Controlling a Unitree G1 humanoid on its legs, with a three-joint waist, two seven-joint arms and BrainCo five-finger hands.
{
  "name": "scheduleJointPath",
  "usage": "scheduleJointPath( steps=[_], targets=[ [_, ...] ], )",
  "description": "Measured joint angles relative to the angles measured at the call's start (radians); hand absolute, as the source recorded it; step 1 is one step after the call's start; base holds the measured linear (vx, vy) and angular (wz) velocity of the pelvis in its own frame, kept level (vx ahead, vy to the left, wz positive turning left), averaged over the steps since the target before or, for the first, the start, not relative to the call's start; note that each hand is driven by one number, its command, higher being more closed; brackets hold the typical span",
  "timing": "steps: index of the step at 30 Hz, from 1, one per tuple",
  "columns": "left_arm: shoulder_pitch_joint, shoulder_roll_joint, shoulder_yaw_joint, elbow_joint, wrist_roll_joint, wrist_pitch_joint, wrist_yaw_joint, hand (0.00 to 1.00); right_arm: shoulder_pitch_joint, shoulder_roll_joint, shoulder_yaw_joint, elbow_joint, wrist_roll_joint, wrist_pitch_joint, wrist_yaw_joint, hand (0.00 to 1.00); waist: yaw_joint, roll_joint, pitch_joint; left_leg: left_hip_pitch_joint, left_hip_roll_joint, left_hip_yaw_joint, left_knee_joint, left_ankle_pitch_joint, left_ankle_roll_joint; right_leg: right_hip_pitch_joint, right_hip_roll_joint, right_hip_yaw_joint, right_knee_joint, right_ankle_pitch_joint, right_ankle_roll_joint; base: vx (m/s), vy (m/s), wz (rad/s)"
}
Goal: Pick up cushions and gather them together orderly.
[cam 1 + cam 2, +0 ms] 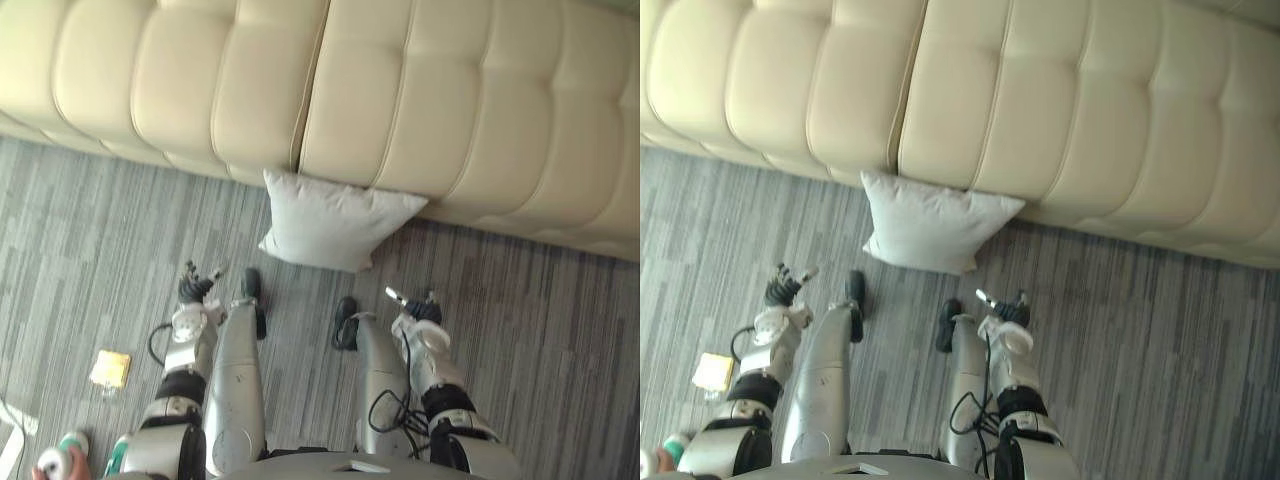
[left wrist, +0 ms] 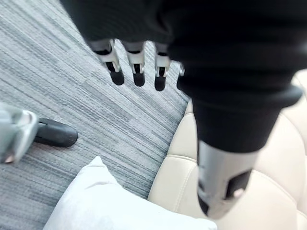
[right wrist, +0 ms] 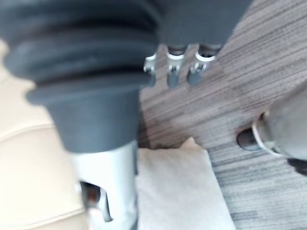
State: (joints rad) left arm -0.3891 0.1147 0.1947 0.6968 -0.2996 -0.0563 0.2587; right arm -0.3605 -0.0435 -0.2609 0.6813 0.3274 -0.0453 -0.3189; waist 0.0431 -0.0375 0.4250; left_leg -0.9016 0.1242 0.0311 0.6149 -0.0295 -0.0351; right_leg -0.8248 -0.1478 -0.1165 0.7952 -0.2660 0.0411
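Obs, from the robot's left across.

Small flat yellow square object (image 1: 110, 369) lies on the grey striped carpet (image 1: 80, 230), well apart from the work. Left hand (image 1: 196, 287) hangs low over the carpet, fingers (image 2: 138, 75) straight and loose, holding nothing. Pale grey square fabric cushion (image 1: 335, 222) lies on the carpet ahead, between the two hands, its far edge touching the front of the cream tufted leather sofa (image 1: 450, 90). Right hand (image 1: 420, 310) is likewise relaxed and empty above the carpet, short of the cushion.

Risks, as I judge them:
- The cushion is soft and wide, so a one-handed pinch at a corner may let it sag and slip.
- If the two hands reach unevenly, they may shove it harder against the sofa rather than lift it.
- The robot must lean down and forward to reach, and the sofa front leaves little room.
- Where the cushion should be gathered I cannot tell from here
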Motion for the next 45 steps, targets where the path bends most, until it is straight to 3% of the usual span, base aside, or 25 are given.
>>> scheduleJointPath(
  steps=[8,20,21,30,31,36,45],
  targets=[
    [-0.319,0.076,-0.004,-0.027,-0.014,-0.001,0.021,0.00,-0.370,-0.082,-0.037,-0.003,0.032,-0.004,-0.071,0.00,0.011,0.014,0.107,-0.377,0.016,-0.001,0.188,-0.002,-0.004,-0.393,0.003,0.049,0.210,-0.006,0.009,-0.05,-0.001,-0.06],
    [-0.549,0.114,-0.080,-0.098,-0.014,-0.005,0.062,0.00,-0.673,-0.139,0.111,-0.086,0.018,-0.005,-0.151,0.00,0.007,0.020,0.128,-0.675,0.073,0.025,0.336,-0.020,-0.007,-0.725,0.033,0.102,0.365,-0.012,0.019,-0.06,0.004,-0.11],
    [-0.571,0.113,-0.095,-0.098,-0.014,-0.005,0.065,0.00,-0.694,-0.140,0.124,-0.091,0.016,-0.005,-0.164,1.00,0.006,0.020,0.128,-0.698,0.076,0.022,0.352,-0.019,-0.003,-0.747,0.034,0.102,0.378,-0.012,0.019,-0.03,0.022,-0.04],
    [-0.683,0.104,-0.241,-0.161,0.002,-0.006,0.103,0.00,-0.757,-0.132,0.179,-0.134,-0.060,0.013,-0.240,1.00,-0.006,0.019,0.139,-0.758,0.079,0.019,0.378,-0.032,-0.011,-0.796,0.033,0.102,0.383,-0.008,0.008,-0.02,0.028,-0.03],
    [-0.691,0.098,-0.256,-0.179,0.013,-0.007,0.109,1.00,-0.758,-0.129,0.180,-0.161,-0.061,0.022,-0.252,1.00,-0.006,0.019,0.139,-0.765,0.080,0.021,0.377,-0.031,-0.012,-0.804,0.033,0.102,0.381,-0.004,0.007,-0.01,0.027,-0.06],
    [-0.716,0.090,-0.289,-0.201,0.067,-0.006,0.139,1.00,-0.790,-0.124,0.203,-0.189,-0.098,0.034,-0.293,1.00,-0.012,0.020,0.139,-0.789,0.084,0.020,0.379,-0.029,-0.011,-0.827,0.034,0.098,0.377,0.002,0.004,-0.01,0.014,-0.04],
    [-0.727,0.164,-0.354,-0.246,0.090,0.006,0.176,1.00,-0.790,-0.128,0.230,-0.284,-0.099,0.044,-0.304,1.00,-0.009,0.023,0.141,-0.793,0.097,0.034,0.339,-0.004,-0.018,-0.847,0.049,0.098,0.331,0.040,0.000,-0.01,-0.004,-0.06]
  ],
)
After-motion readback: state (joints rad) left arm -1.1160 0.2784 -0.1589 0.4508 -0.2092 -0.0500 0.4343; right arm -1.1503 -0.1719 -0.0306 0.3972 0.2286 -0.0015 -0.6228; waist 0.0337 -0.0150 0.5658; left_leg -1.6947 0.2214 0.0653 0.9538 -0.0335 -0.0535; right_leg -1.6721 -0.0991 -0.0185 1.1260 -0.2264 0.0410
